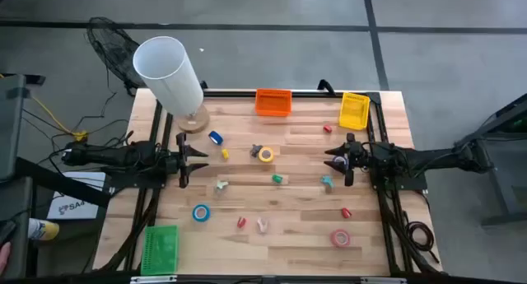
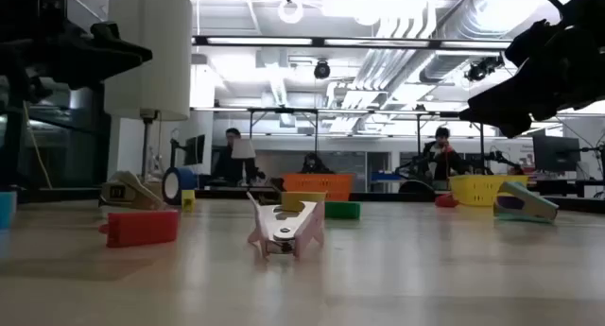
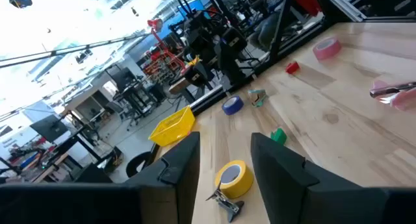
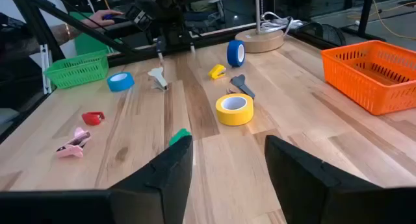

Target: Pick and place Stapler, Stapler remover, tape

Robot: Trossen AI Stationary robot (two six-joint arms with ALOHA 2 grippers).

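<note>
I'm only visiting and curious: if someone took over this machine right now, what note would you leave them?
Left gripper: jaws open, empty, at the table's left edge.
Right gripper: jaws open, empty, at the right edge.
Tape on the wood: yellow roll mid-table, blue roll near the green basket, upright blue roll by the lamp base, pink roll front right.
Orange basket and yellow basket look empty.
Done: nothing. Left: everything.

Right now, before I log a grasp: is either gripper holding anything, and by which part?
Nothing is held. The left gripper and right gripper both stand open and empty above the table.
</note>
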